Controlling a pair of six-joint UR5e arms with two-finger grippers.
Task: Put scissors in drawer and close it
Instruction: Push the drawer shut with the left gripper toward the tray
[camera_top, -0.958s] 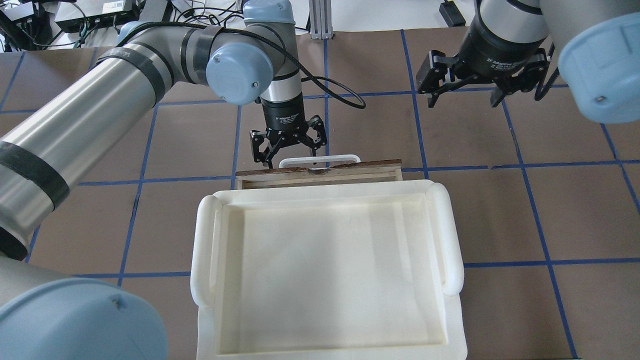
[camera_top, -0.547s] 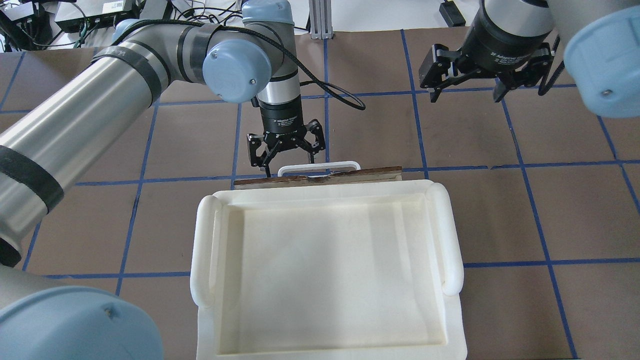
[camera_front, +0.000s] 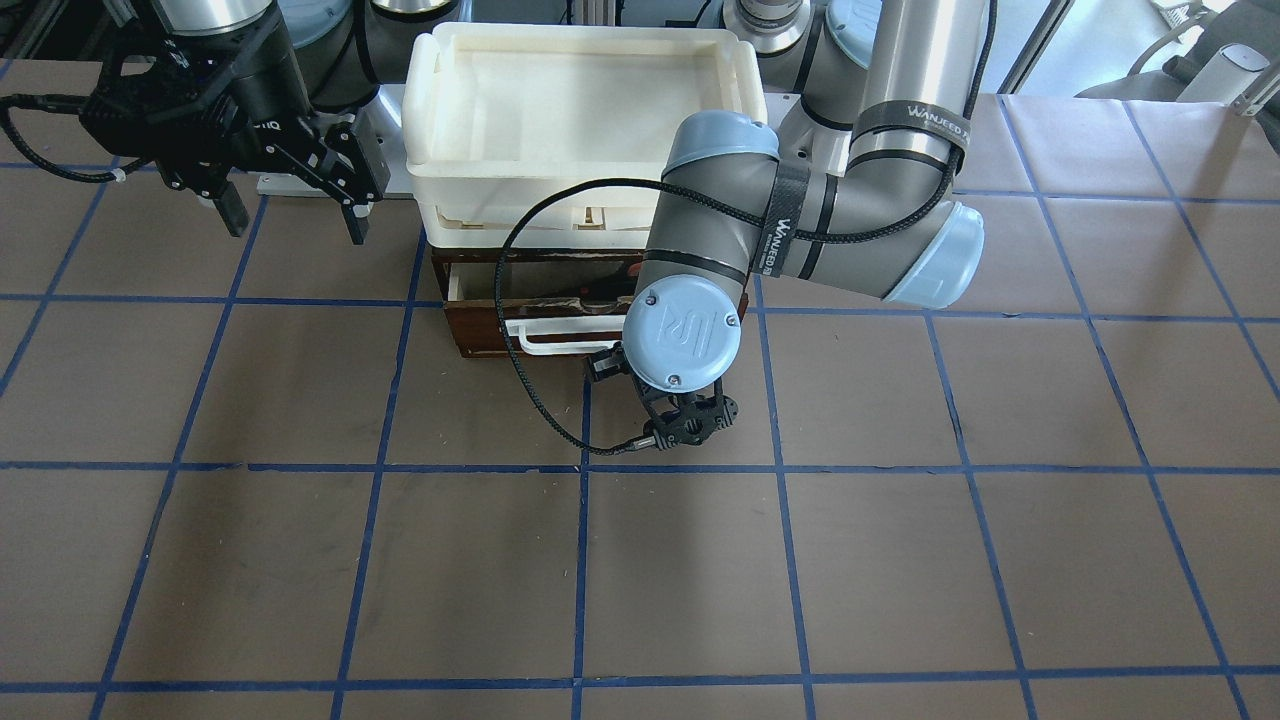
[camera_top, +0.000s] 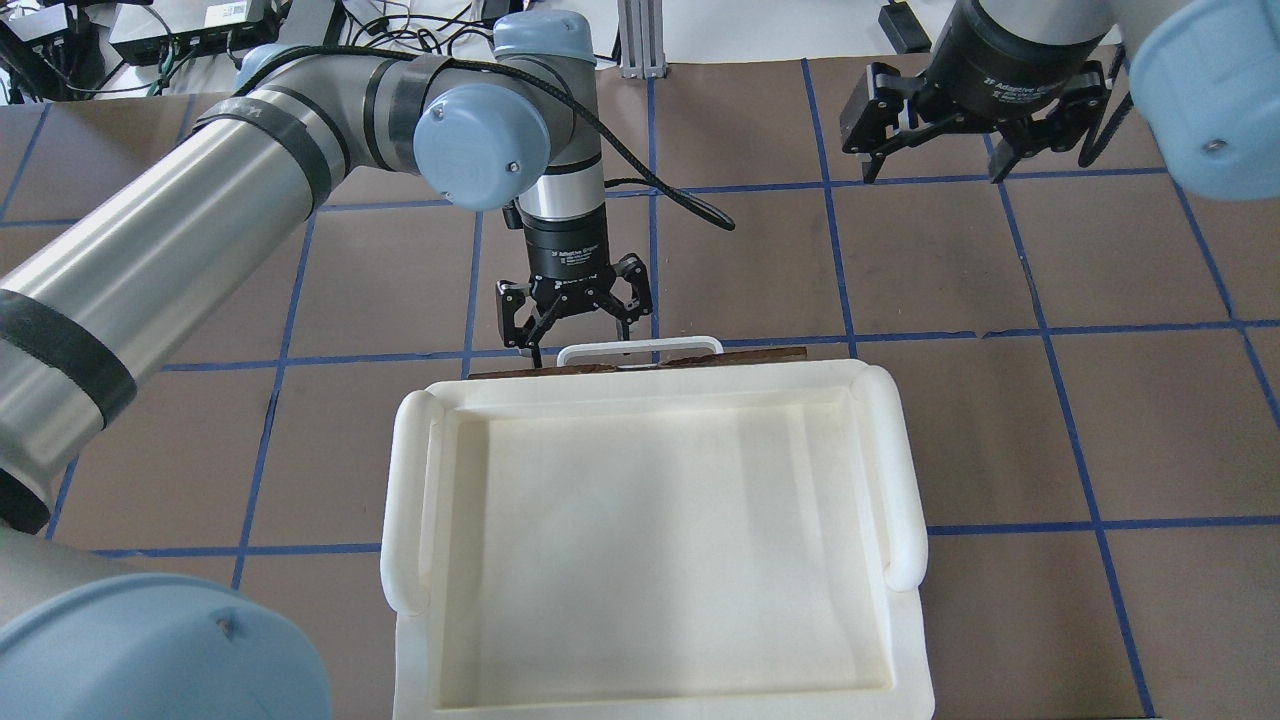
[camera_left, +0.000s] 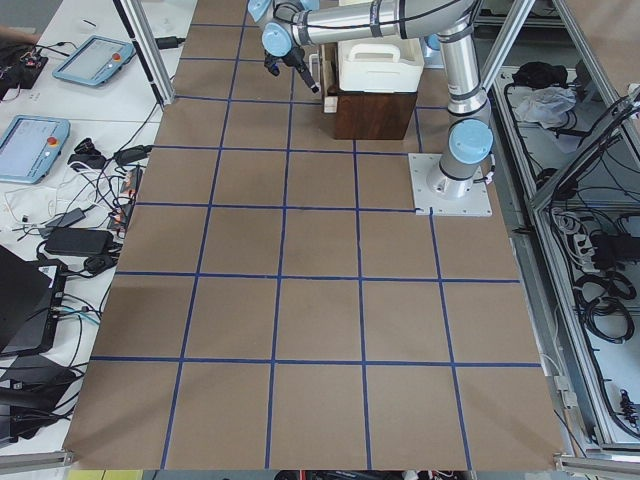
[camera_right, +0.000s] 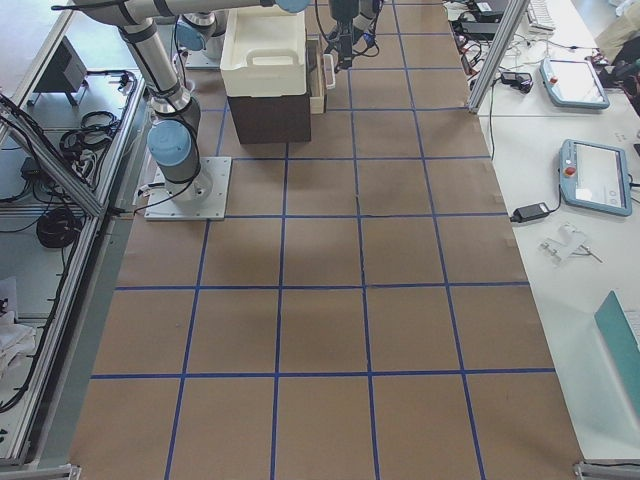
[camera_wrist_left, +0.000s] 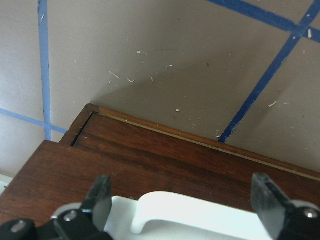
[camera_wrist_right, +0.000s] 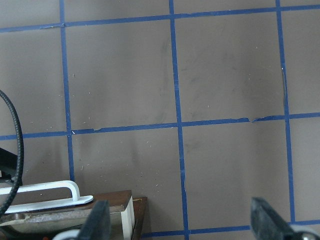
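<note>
While cream tray (camera_top: 408, 500) is sitting nearest | drawer (camera_front: 478, 336) is standing slightly ajar beneath it, scissors (camera_front: 592, 294) seemingly lying inside | left gripper (camera_top: 580, 335) is hovering by white handle (camera_top: 640, 347), jaws spread wide, empty | right gripper (camera_top: 932, 172) is hanging farthest, likewise spread, empty

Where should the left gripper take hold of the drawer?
The white bar handle, mid-span, coming down from above. It stands off the drawer front, leaving a gap for one finger. The left gripper, open, now spans along the bar; turn it crosswise.
</note>
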